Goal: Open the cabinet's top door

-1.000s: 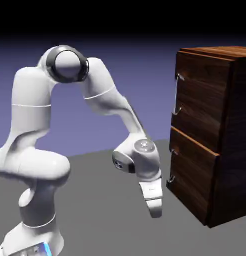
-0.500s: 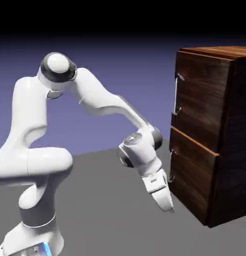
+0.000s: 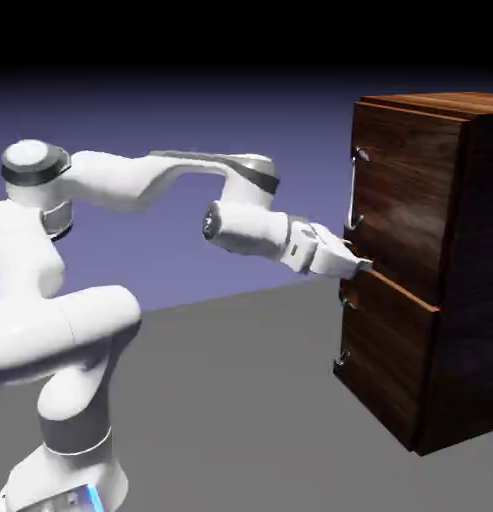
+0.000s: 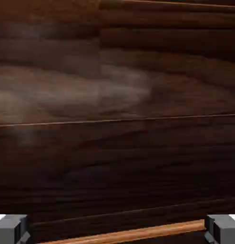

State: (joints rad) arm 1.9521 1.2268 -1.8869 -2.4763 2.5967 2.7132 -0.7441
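A white, smooth-shelled Franka Panda arm (image 3: 140, 180) stretches level from the left of the scene toward a tall, boxy cabinet of dark glossy wood grain (image 3: 460, 270) standing at the right on a flat matte grey table (image 3: 240, 400), against a plain blue-violet backdrop (image 3: 240, 120). The arm's rounded joints carry darker grey rings, and its base at the lower left shows a pale blue strip. The two-finger gripper (image 3: 358, 265) points at the cabinet's front face, its tip close against the wood near the seam where the two stacked panels meet, just below the bottom end of the slim vertical silver bar handle (image 3: 352, 188) on the top door (image 3: 400, 210); whether it touches the wood cannot be told. That door, the upper and slightly taller panel, sits flush and closed, as does the lower wood panel (image 3: 385, 350), which carries its own small silver handle (image 3: 343, 357) near its left edge. In the hand view, streaked brown wood grain with a soft pale sheen fills the frame, crossed by a thin light seam and a warmer orange-brown edge near the bottom. The small grey finger tips (image 4: 9, 228) sit at the two lower corners, spread wide apart with nothing between them.
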